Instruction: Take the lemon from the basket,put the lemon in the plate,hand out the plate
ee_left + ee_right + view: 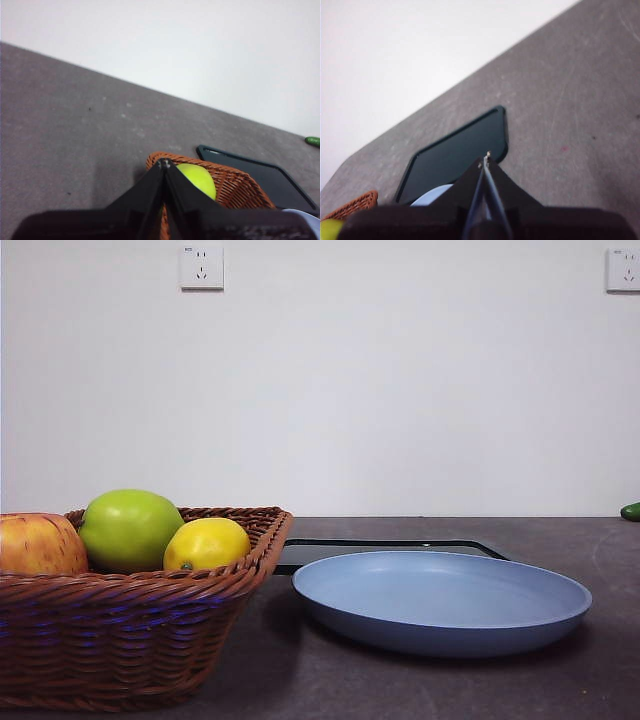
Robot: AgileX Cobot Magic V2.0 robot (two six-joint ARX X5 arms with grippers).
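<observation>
While both arms hang back above the table (600, 680), nothing's been touched. The lemon (207, 544) sits in the basket (130, 640) at the left of the front view, tucked against the basket's right rim, with the green apple (130, 529) just behind and left of it and touching it. A reddish apple (38, 544) is further left, cut off by the edge of the shot.

The plate (440, 615) is on the table right of the basket, near it but not touching, and it's got nothing on it. A black tray (390, 546) lies flat just behind the plate, on the far side. There's a small green thing (631, 511) way off at the far right edge, can't tell what it is.

Left gripper (164, 162) has its jaws pinched together at the tips, holding nothing, up over the basket (235, 187) with the green apple (199, 180) peeking past it. Right gripper (485, 158) is the same deal, jaws closed tip to tip and empty, well back from the tray (455, 155), with a sliver of plate (434, 195) showing.
</observation>
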